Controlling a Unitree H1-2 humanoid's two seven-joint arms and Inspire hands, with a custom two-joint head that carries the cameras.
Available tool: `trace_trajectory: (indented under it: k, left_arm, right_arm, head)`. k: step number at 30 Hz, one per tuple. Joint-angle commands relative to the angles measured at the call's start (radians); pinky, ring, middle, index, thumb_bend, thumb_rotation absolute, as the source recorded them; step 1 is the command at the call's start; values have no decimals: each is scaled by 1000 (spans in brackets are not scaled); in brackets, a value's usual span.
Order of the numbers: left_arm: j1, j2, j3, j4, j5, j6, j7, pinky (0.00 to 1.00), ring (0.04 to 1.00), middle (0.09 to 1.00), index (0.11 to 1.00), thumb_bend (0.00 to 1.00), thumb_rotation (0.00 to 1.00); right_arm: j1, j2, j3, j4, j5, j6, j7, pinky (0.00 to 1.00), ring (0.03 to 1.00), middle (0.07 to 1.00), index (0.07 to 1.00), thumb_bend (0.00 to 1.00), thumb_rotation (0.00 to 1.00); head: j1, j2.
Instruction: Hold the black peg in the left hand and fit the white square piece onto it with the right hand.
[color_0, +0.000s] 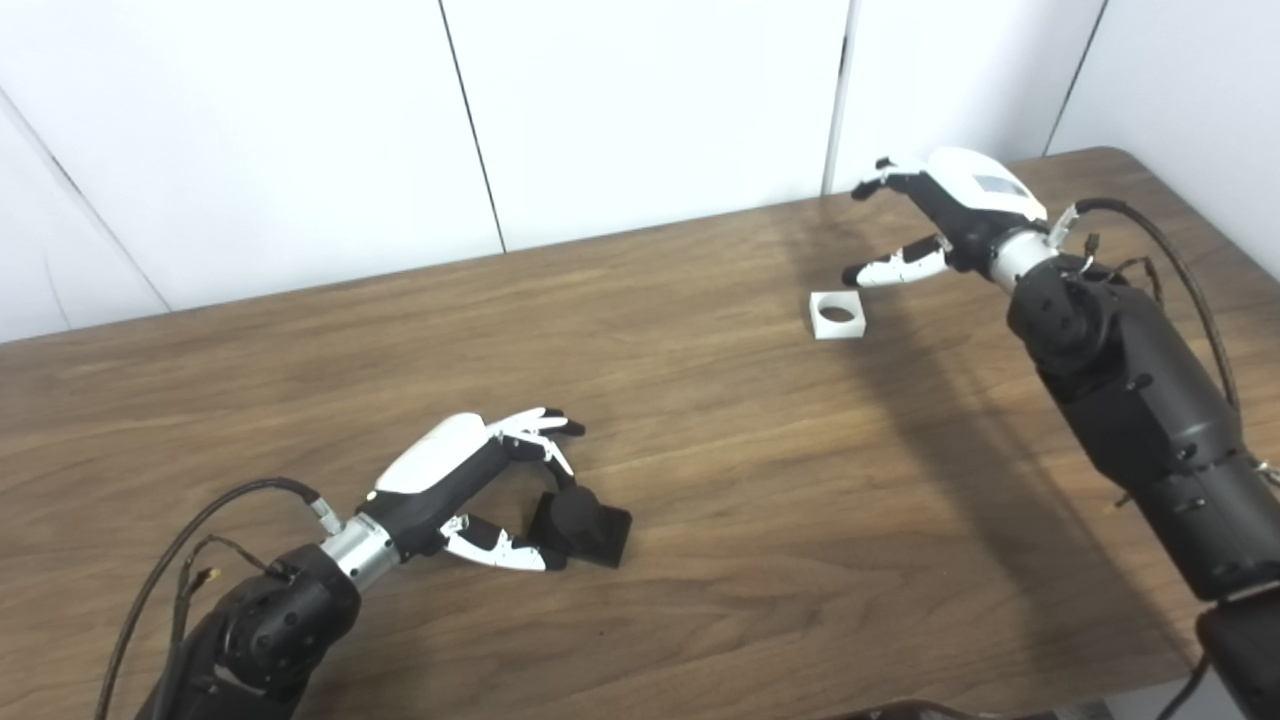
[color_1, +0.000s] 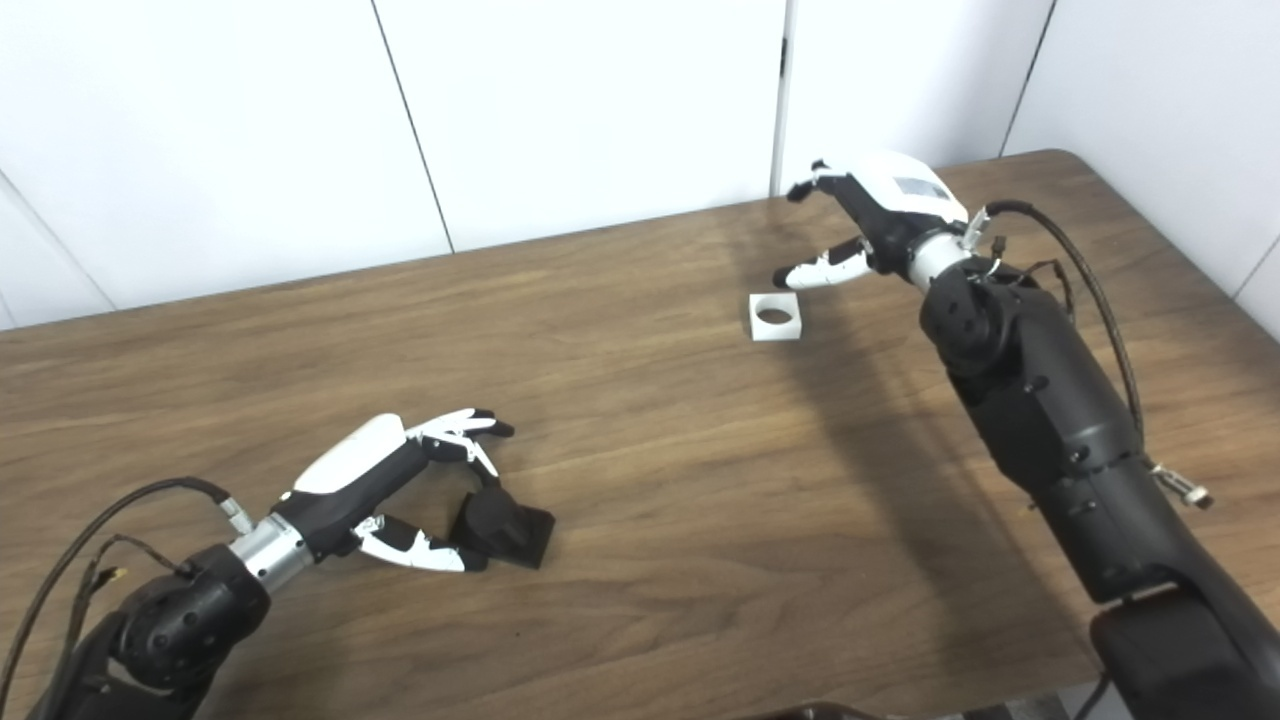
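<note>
The left hand (color_0: 470, 490) lies low over the near left part of the brown wood-grain desk (color_0: 700, 480), its white-backed palm turned toward the right. Its fingers (color_0: 535, 425) are spread above and behind the black peg on a square black base (color_0: 585, 530), and the thumb (color_0: 500, 548) reaches along the near side of that base. The thumb and bent index finger are closed on the peg piece, holding it steady at the desk surface.

The right hand (color_0: 935, 225) is raised at the far right of the desk, close to the white panelled wall (color_0: 640, 110). Its fingers (color_0: 880, 180) are extended and well separated from the thumb (color_0: 895, 268), and nothing is held between them. The thumb tip points down and to the left, ending just above and beside the white square piece with a round hole (color_0: 838, 314). Contact between the thumb and that piece is not evident.

The white square piece lies flat on the desk, hole upward, toward the far right, well apart from the black peg. A dark shadow of the right arm (color_0: 1130, 400) falls across the desk beside it. Black cables (color_0: 1170, 250) loop from the right wrist, and similar cables run from the left wrist along the left arm (color_0: 260, 620).
</note>
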Motion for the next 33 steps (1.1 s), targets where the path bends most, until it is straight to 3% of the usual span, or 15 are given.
trace_trajectory:
  k: [1, 5, 13, 25, 33]
  left_arm:
    - [40, 40, -24, 15, 49, 11, -53, 924, 942, 884, 487, 522, 72]
    - [45, 42, -24, 10, 50, 17, -59, 921, 942, 887, 488, 522, 72]
    - [49, 38, -22, 18, 42, 6, -53, 914, 942, 885, 488, 522, 73]
    - [45, 34, -26, 15, 60, 31, -56, 911, 948, 891, 488, 521, 75]
    - [42, 35, -29, 6, 65, 51, -61, 926, 950, 894, 488, 522, 73]
  right_arm:
    - [-71, -40, 1, -5, 16, -27, 7, 840, 963, 960, 816, 740, 665]
    - [-82, -63, 31, 30, 34, -34, 48, 879, 980, 977, 824, 817, 818]
    - [-76, -70, 60, 59, 56, -31, 81, 893, 975, 985, 829, 952, 742]
    - [-72, -68, 87, 29, 81, -13, 159, 952, 1000, 1000, 845, 1000, 782]
    - [-73, -53, 99, 23, 86, -8, 171, 997, 1000, 998, 835, 1000, 710]
  head:
    - [-1, 0]
    - [1, 2]
    - [9, 5]
    - [23, 13]
    - [29, 19]
